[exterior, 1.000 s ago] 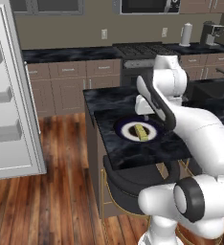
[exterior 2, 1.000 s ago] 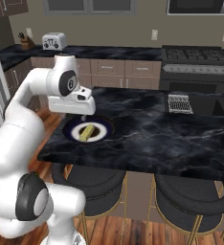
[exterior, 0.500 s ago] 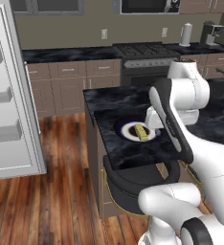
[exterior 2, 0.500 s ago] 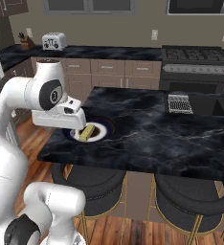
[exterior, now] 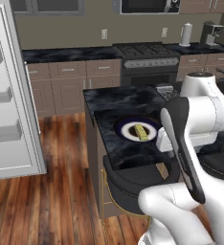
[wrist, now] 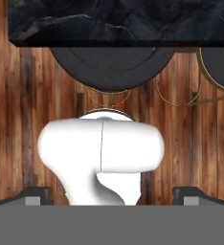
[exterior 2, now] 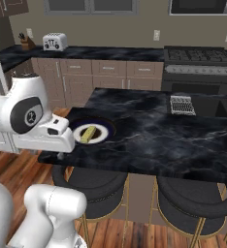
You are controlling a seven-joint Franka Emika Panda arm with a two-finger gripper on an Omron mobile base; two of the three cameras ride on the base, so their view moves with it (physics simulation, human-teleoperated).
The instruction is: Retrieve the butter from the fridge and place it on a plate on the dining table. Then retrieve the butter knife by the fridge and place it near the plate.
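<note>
The butter (exterior: 141,130) (exterior 2: 88,134), a small yellow stick, lies on the plate (exterior: 119,128) (exterior 2: 110,130) near the left end of the dining table (exterior: 118,103) (exterior 2: 159,131) (wrist: 109,19). My gripper (exterior 2: 60,155) (wrist: 113,194) hangs just off the table's near edge, on my side of the plate, and points down at the floor. Its fingertips stand wide apart in the hand view, open with nothing between them. The fridge's open door (exterior: 8,95) with white shelves fills the left. The butter knife is out of view.
Round dark stools (exterior: 133,184) (exterior 2: 91,186) (wrist: 111,64) stand under the table's near edge. A small grey rack (exterior 2: 182,104) sits on the table's far side. Behind are long counters with a stove (exterior: 145,52) and a toaster (exterior 2: 55,42). Wooden floor lies between table and fridge.
The hand has drawn back from above the plate to the table's near edge, still pointing down. The butter stays on the plate. The jaws have stayed open.
</note>
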